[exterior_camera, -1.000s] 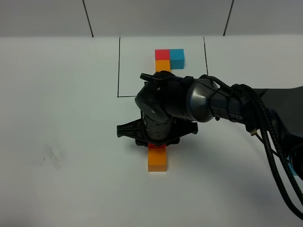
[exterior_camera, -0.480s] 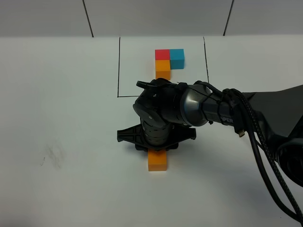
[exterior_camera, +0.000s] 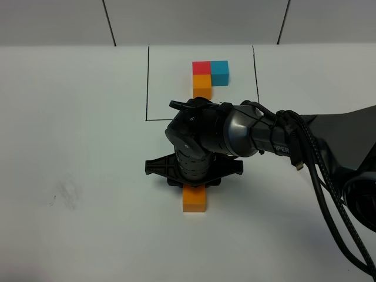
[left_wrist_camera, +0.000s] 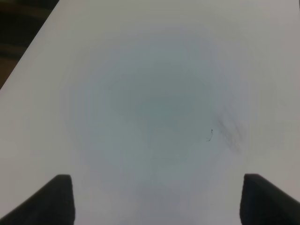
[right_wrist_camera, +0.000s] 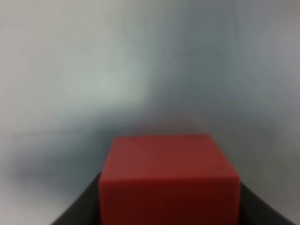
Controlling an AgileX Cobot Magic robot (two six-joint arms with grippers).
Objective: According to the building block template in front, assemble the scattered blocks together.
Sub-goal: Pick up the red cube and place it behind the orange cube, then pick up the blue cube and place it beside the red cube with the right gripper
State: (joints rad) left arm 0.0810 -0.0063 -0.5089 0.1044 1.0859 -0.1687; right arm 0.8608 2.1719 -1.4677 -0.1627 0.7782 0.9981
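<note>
We're watching the right gripper hanging low over the white table, just in front of the black-lined frame. Inside that frame the template is showing us the target: red at the back, blue touching its right side, orange touching its front.

In the right wrist view the red cube is filling the gap between the dark fingers, which are hugging both its sides, so we're reading that as a closed grip on it. From the high camera the wrist is covering the red cube completely. The orange cube is poking out from under the gripper on the near side. We're judging that the red one is being set against its far face, as the template has it, though we cannot tell whether the two are touching yet.

The left gripper is idling over bare table, its fingertips standing wide apart with nothing between them.

So we're calling it partway: the red-and-orange pair is coming together. The loose blue cube isn't showing anywhere, and its place to the right of the red is left to fill.
</note>
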